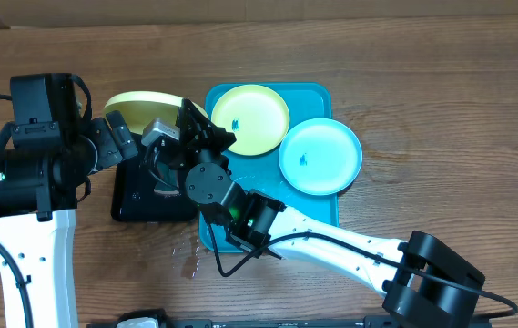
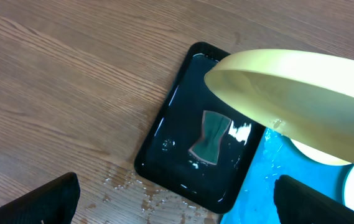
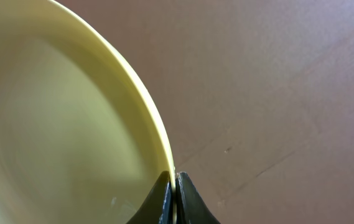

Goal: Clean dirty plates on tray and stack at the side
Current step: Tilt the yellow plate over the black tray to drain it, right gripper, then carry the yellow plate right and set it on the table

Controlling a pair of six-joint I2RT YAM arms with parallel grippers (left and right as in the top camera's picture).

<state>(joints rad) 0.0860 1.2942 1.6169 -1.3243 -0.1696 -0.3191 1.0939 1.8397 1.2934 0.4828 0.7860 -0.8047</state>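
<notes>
overhead: a large bright cyan-blue rectangular plastic tray (image 1: pixel 324 98) carries a round pale yellow-green plastic plate (image 1: pixel 250 118); a round light cyan plate (image 1: pixel 320 156) overlaps the tray's right rim; a second yellow-green plate (image 1: pixel 136 105) tilts just left of the tray.
left wrist: the left gripper (image 2: pixel 177 208) is spread wide, empty, left of the tray.
right wrist: the right gripper (image 3: pixel 175 190) is clenched on the tilted plate's rim.

Soft, even light is falling on the bench (image 1: pixel 441 55). Glare is glinting off the black tray (image 2: pixel 177 118); the yellow plate (image 3: pixel 58 112) is blurring.
</notes>
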